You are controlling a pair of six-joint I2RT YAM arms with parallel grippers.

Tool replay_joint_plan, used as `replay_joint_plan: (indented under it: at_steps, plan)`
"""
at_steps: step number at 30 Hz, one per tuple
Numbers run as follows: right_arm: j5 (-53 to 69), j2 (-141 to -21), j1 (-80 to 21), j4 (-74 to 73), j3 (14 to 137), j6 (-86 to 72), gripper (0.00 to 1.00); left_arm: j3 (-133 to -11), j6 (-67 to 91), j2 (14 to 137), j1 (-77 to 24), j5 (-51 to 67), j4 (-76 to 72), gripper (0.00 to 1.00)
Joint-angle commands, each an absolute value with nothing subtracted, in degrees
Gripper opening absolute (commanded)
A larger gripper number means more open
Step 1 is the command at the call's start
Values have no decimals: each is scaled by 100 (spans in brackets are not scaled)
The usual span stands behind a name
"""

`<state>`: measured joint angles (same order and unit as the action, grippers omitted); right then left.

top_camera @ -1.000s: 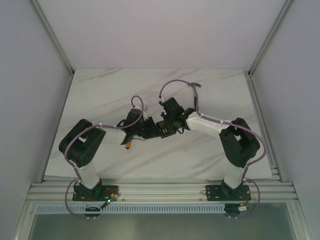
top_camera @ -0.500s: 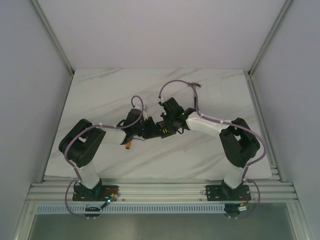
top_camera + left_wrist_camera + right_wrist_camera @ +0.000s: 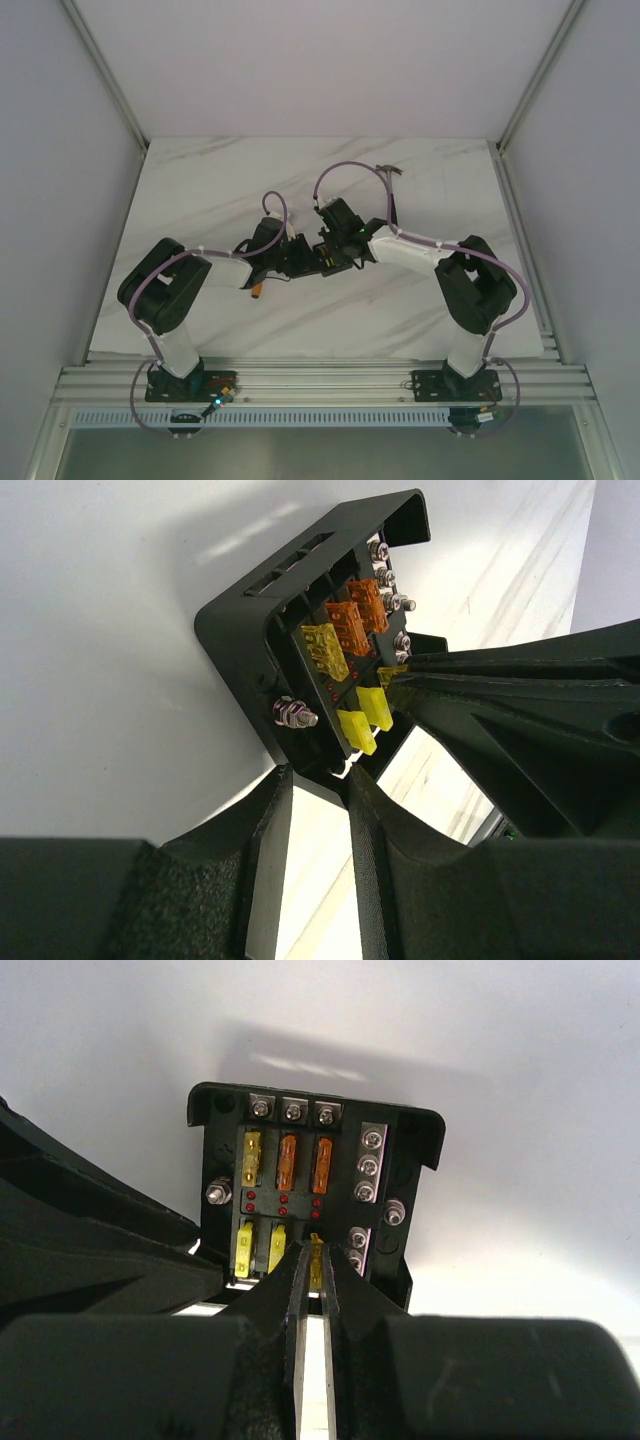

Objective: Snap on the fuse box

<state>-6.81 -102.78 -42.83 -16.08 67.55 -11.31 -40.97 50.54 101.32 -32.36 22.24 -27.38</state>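
R end effector (image 3: 314, 1252) shifted a bit left vs 1 s ago.

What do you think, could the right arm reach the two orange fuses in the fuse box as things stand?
Probably yes. The right gripper pinches a yellow fuse in the row next to the orange fuses, no lid covers the fuse box, and the left gripper only holds its edge.

A robot lab cell, this one: a white marble-patterned table (image 3: 200, 190) boxed in by plain pale walls (image 3: 50, 200), aluminium rails (image 3: 320, 381) across the near edge, the left arm (image 3: 165, 295) and right arm (image 3: 475, 290) bolted there, purple cables (image 3: 345, 168) looping overhead.
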Motion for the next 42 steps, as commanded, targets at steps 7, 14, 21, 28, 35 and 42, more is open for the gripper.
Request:
replay_joint_plan:
  at_steps: [7,14,21,28,35,42]
  plan:
    - [-999,-10405,-4418,-1470,6493,-1005,0,-4182,5022,10239,-3217,2285,-2623,37]
    - [-1129,-10610,-4439,-1814,6377,-1068,0,-4168,4993,10190,-3218,2250,-2559,37]
    - [-770,-10825,-4447,-2293,6280,-1067,0,-4166,5027,10221,-3217,2261,-2590,37]
    - [-682,-11453,-4569,-2754,6605,-1078,0,-4156,5045,10196,-3219,2228,-2567,37]
    - [-798,-11333,-4579,-2859,6659,-1157,0,-4134,5067,10208,-3217,2221,-2582,37]
    - [-869,-10691,-4580,-2823,7163,-1203,13,-4116,5063,10160,-3223,2241,-2568,37]
